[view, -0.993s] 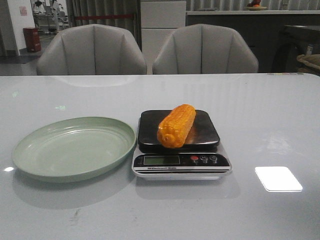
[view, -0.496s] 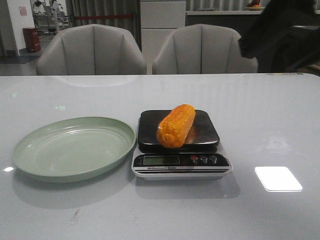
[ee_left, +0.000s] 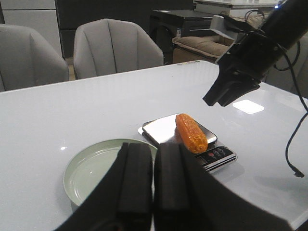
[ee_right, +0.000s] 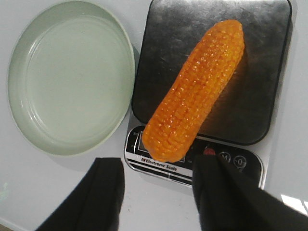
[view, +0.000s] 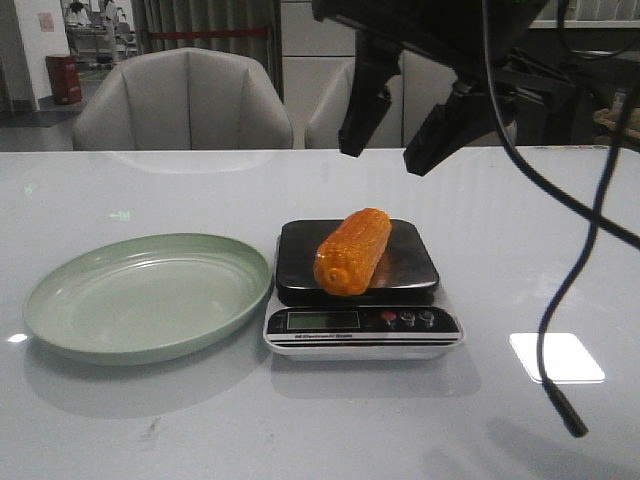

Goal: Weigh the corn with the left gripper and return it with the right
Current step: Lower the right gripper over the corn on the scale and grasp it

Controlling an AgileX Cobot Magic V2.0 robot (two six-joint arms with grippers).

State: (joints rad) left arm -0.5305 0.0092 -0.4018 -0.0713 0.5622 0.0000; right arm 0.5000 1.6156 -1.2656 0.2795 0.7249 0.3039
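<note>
The orange-yellow corn (view: pixel 352 250) lies lengthwise on the dark steel pan of the digital scale (view: pixel 400 330). It also shows in the right wrist view (ee_right: pixel 195 94) and the left wrist view (ee_left: pixel 190 132). My right gripper (view: pixel 392 140) hangs open and empty above the scale, its fingers (ee_right: pixel 108 192) spread wide, still well above the corn. My left gripper (ee_left: pixel 153 185) is shut and empty, held high and back from the table, out of the front view. The empty green plate (view: pixel 70 315) lies left of the scale.
Two grey chairs (view: pixel 185 100) stand behind the table's far edge. A black cable (view: pixel 570 290) hangs from my right arm down to the table at the right. A bright light patch (view: pixel 556 357) lies right of the scale.
My right arm has come in from the upper right and now hangs above the scale with its jaws open. The corn, scale and plate have not moved.
</note>
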